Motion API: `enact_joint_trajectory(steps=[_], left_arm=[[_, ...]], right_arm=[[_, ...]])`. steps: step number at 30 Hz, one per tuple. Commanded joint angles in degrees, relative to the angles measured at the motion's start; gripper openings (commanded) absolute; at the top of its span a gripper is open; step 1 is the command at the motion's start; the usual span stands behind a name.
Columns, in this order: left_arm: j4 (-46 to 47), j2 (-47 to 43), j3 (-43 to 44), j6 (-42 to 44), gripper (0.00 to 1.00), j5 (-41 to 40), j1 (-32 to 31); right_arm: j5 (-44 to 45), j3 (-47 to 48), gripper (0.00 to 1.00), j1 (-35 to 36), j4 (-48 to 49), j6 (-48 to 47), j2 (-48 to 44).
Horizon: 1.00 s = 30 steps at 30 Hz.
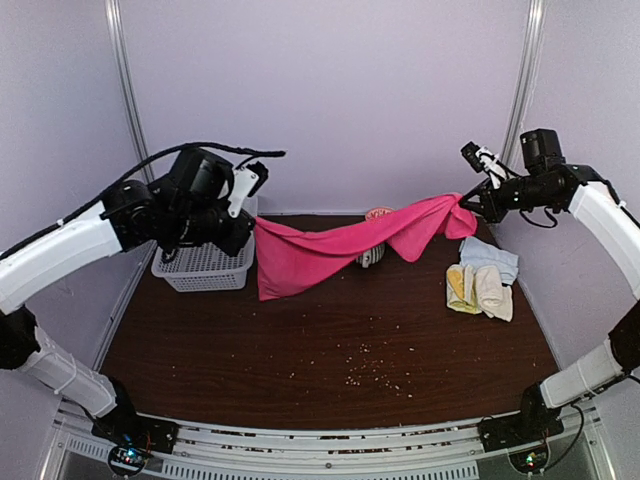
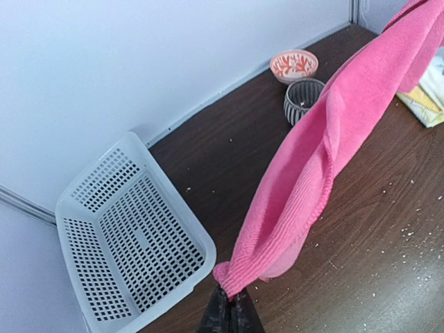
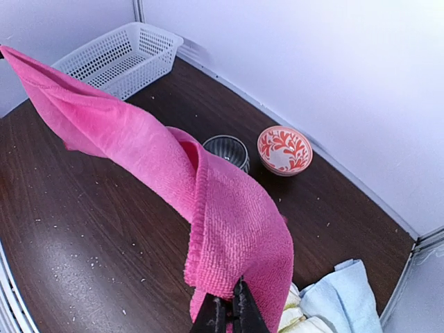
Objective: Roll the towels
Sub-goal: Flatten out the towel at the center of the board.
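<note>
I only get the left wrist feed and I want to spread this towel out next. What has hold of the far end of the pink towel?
Observer: The right gripper is shut on the opposite corner, so the pink towel hangs slung between the two arms, sagging in the middle.
Operator: At my frame's edge I see only a sliver of other cloth. What is waiting there?
Observer: Three more lie bunched together near the right arm: a yellow towel, a cream towel and, behind them, a pale blue towel.
</note>
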Motion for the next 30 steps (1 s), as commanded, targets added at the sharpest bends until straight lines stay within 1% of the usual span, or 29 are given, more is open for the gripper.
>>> enact_joint_trajectory(steps=[1,4,8,11,12,13,15,16,17,19,21,23,26,30], left_arm=[[-3.5,-10.4,-3.8,-1.5,0.0,1.9,-0.7],[-2.9,-17.2,-9.1,-2.4,0.0,6.7,-3.4],[-2.4,-22.0,-14.1,-4.9,0.0,12.0,-4.7],[-0.6,-21.7,-16.7,-6.0,0.0,10.8,-4.6],[-0.3,-20.3,-17.5,-6.9,0.0,8.7,-3.9],[-0.6,-17.6,-17.7,-8.2,0.0,7.8,-2.1],[-1.9,-9.6,-16.7,-9.3,0.0,13.3,4.0],[-2.7,-4.8,-15.8,-9.9,0.0,14.7,5.3],[-2.8,-0.8,-15.0,-10.5,0.0,13.9,5.6],[-3.4,7.9,-13.6,-11.5,0.0,12.3,6.4],[-4.8,13.1,-12.5,-11.9,0.0,10.0,6.8],[-5.2,15.7,-12.2,-12.1,0.0,9.2,6.8],[-3.6,15.9,-13.4,-12.4,0.0,10.6,6.8],[-1.4,15.0,-15.0,-12.3,0.0,12.9,6.8]], right_arm=[[-4.0,-2.3,0.03,-0.2,-5.0,-3.1,-9.0],[-7.2,-7.9,0.04,-0.1,-12.7,-11.4,-15.3],[-6.6,-14.7,0.05,0.0,-19.7,-19.8,-22.1],[-4.9,-17.5,0.05,0.0,-20.8,-22.1,-21.5],[-4.3,-18.0,0.07,0.0,-19.7,-21.8,-20.3],[-3.1,-18.7,0.15,0.0,-17.3,-20.4,-18.4],[1.2,-20.2,0.22,0.0,-10.1,-15.0,-13.3],[4.0,-20.0,0.26,0.0,-6.4,-12.0,-10.0],[6.8,-19.2,0.3,-0.1,-3.8,-9.4,-5.8],[11.7,-14.7,0.33,-0.1,-2.8,-6.2,2.8],[12.7,-10.9,0.33,-0.4,-4.1,-4.1,9.7],[8.6,-9.6,0.32,-0.4,-6.6,-5.4,12.4],[0.2,-11.2,0.33,0.4,-11.3,-11.3,11.3],[0.6,-17.1,0.36,2.9,-12.1,-14.4,8.8]])
